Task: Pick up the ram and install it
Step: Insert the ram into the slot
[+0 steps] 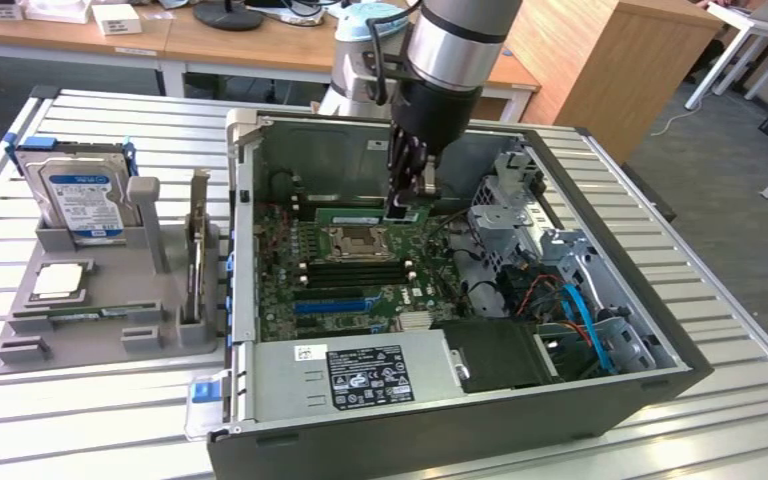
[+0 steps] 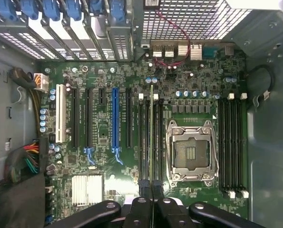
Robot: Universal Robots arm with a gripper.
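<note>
gripper | I am pinching my jaws nearly closed on the long, thin green circuit-board ram | hovering at black memory slots, left of square silver processor socket | risk: slight tilt jamming stick against slot walls

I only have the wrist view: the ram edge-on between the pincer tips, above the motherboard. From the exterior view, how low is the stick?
Observer: The pincer holds the ram inside the open case, well above the board beside the processor socket. It is not seated yet.
Operator: What is on the parts tray?
Observer: A hard drive stands upright in the gray tray, outside the case on the exterior view's left.
Operator: Anything else there?
Observer: A square processor chip lies flat on that tray, nearer the camera than the drive.
</note>
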